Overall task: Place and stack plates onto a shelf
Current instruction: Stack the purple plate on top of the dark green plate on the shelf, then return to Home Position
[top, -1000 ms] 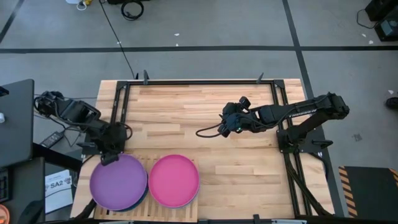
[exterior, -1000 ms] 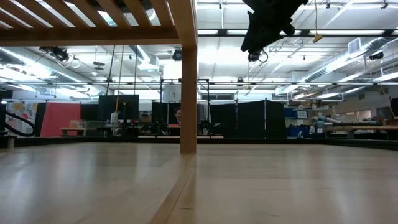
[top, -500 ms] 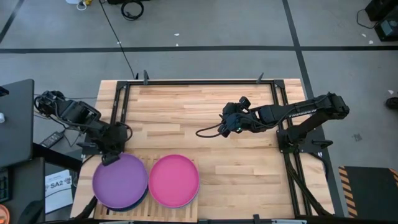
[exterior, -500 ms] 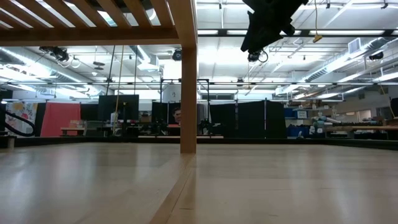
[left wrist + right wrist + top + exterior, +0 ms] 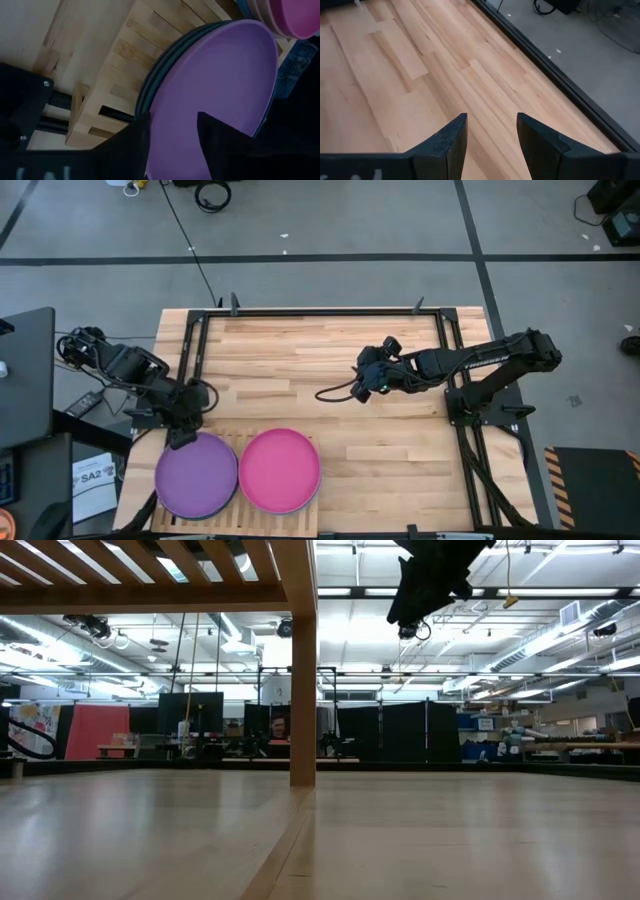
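We see the left pincer [image 5: 181, 438] at the rear edge of the purple plate [image 5: 196, 475], fingers [image 5: 220, 145] spread, plate rim between them but not clamped as far as we can tell. In the left wrist view the purple plate [image 5: 220, 80] sits on top of a stack of darker plates [image 5: 165, 65] on the slatted wooden shelf [image 5: 125, 55]. Just beside it sits the magenta plate [image 5: 279, 469], also on the shelf [image 5: 243, 442], with a pink one under it showing at its edge in the wrist view [image 5: 260, 10]. The shelf is at the front left of the bench [image 5: 380, 440].

The right pincer [image 5: 362, 383] hangs above the bare middle of the bench, well apart from the plates, fingers [image 5: 540, 140] spread and gripping nothing; we see only wood planks under it.

Writing: a paper on the floor left of the bench reads "SA2" [image 5: 92, 476]. We read no other labels.

In the low view a shelf leg [image 5: 303, 690] stands on the bench, and a person shows far behind it.
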